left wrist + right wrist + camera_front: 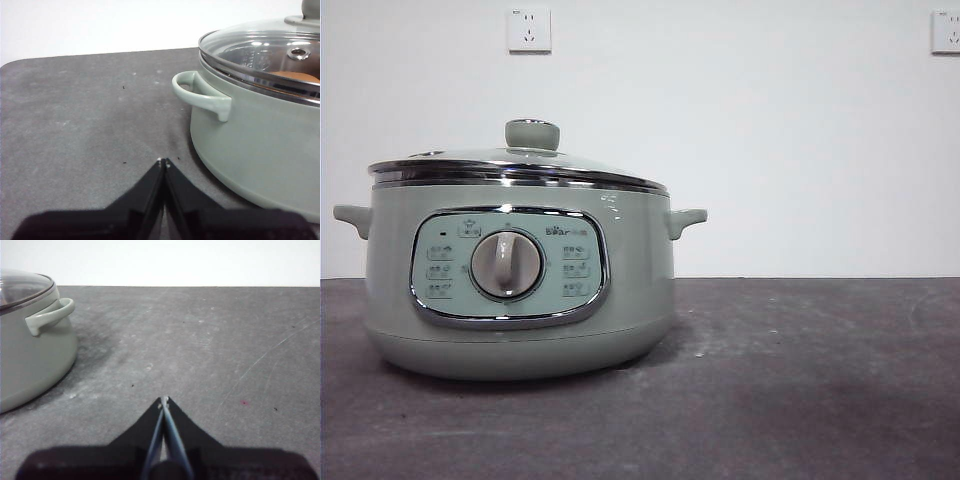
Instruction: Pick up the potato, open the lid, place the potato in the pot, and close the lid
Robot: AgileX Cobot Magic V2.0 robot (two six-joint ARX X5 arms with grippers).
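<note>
The pot (520,290) stands on the dark table (800,380) with the lid (520,165) seated flat on its rim, knob up. Through the glass, the potato (296,76) shows as an orange patch inside the pot. The left gripper (163,161) hangs near one side handle, jaws pressed together and empty. The right gripper (163,399) sits off the other handle, tips together, holding nothing.

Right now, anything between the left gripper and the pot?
Nothing: in the left wrist view only bare grey table separates the left gripper, jaws shut, from the pot.
</note>
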